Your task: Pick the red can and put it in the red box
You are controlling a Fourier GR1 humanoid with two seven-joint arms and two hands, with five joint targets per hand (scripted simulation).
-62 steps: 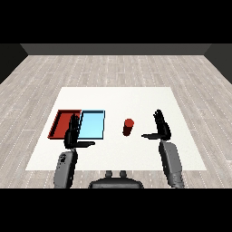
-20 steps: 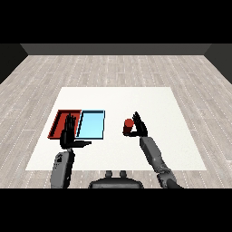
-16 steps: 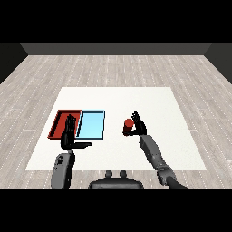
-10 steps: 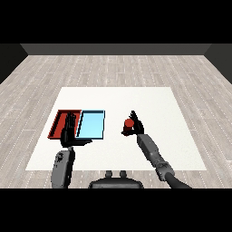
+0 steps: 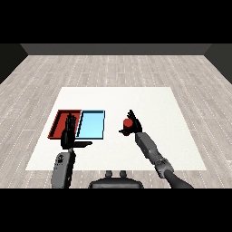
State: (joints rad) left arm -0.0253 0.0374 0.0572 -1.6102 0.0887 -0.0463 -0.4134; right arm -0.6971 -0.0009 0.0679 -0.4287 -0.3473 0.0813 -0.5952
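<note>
Since earlier, the right robot hand [image 5: 132,125] has reached the one red can [image 5: 128,123], curled round it, hiding its lower part; the left robot hand [image 5: 69,135] is open-fingered, overlapping the red tray [image 5: 59,123] beside the blue tray [image 5: 91,124].

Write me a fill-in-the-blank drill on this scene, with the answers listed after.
1. The red can is held by the ____ hand.
2. The tray next to the red tray is light ____.
3. The left hand has its fingers ____.
4. Both trays lie on a ____ table.

Answers: right; blue; straight; white
</note>
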